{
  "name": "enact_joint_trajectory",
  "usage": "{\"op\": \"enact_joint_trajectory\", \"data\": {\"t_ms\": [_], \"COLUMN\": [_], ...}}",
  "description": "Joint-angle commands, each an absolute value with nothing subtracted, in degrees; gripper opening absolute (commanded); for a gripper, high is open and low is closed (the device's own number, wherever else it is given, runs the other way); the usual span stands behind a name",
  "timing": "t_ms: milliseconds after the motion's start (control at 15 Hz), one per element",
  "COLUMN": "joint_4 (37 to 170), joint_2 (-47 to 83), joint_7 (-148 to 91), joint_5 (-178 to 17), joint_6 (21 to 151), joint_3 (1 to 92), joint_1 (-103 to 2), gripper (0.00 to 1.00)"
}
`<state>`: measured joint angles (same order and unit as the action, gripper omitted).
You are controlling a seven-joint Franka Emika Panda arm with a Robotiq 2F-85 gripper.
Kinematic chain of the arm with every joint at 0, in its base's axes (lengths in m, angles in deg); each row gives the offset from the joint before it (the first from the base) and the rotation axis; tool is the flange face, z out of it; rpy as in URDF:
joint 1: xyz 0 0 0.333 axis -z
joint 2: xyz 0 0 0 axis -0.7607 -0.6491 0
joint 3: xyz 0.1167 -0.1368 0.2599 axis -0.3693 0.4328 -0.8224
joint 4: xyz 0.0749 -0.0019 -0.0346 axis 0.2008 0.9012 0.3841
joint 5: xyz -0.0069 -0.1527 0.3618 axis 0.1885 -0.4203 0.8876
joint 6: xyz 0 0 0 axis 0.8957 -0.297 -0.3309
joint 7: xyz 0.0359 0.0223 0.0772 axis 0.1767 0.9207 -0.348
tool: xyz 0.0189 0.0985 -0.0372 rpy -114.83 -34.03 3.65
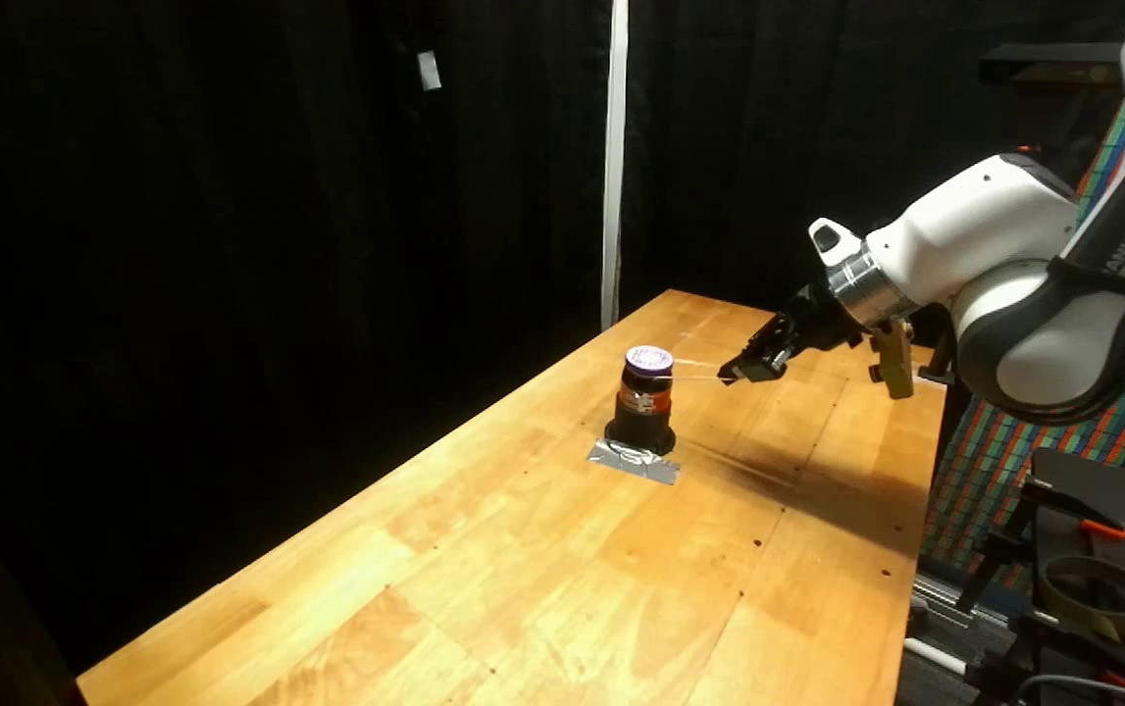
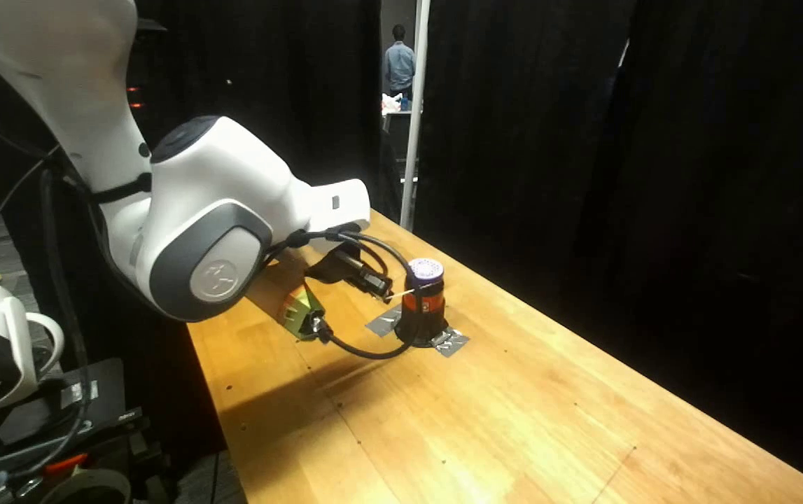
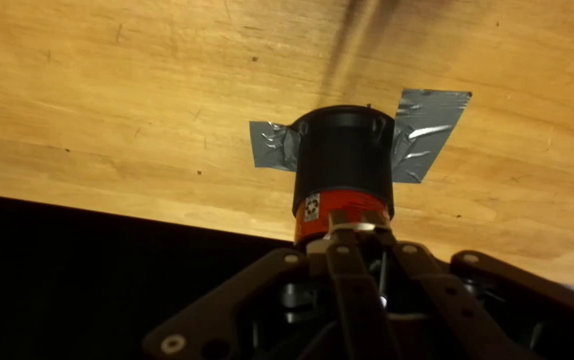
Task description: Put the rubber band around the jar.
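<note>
The jar (image 1: 645, 399) has an orange label and a purple-white lid. It stands upright in a black base on the table, in both exterior views (image 2: 433, 304). In the wrist view its label (image 3: 349, 200) shows just beyond the fingertips. My gripper (image 1: 744, 374) is beside the jar near lid height, fingers slightly apart (image 3: 357, 218). A thin pale rubber band (image 1: 697, 378) stretches from the fingertips to the jar just under its lid. It lies across both fingertips (image 3: 364, 226) and also shows in an exterior view (image 2: 401, 294). Its far side behind the jar is hidden.
Grey tape (image 1: 635, 461) holds the black base (image 3: 344, 155) to the wooden table (image 1: 523, 588). A black arm cable (image 2: 373, 355) loops down and passes in front of the jar in an exterior view. Black curtains and a white pole (image 1: 615, 167) stand behind the table.
</note>
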<state>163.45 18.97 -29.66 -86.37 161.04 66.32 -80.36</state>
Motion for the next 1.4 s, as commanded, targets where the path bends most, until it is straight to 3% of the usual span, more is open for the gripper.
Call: {"op": "enact_joint_trajectory", "data": {"t_ms": [0, 267, 600, 667, 1000, 1067, 1133, 1333], "joint_4": [166.1, 164.6, 161.7, 159.5, 158.9, 160.2, 161.4, 163.8], "joint_2": [15.0, 9.1, 4.2, 7.5, 8.0, 9.7, 13.7, 22.6], "joint_7": [-34.4, -35.8, -39.7, -39.4, -40.8, -43.6, -45.3, -52.9], "joint_5": [-77.8, -72.9, -65.5, -64.3, -61.8, -61.5, -60.6, -50.8], "joint_6": [173.7, 185.2, 198.9, 193.8, 193.5, 192.4, 187.2, 173.0], "joint_3": [55.5, 45.7, 41.3, 45.3, 46.2, 42.4, 42.1, 41.5], "joint_1": [-75.5, -71.1, -69.6, -74.1, -76.3, -72.8, -73.0, -75.5], "gripper": [0.14, 0.14, 0.14, 0.14, 0.14, 0.38, 0.4, 0.6]}}
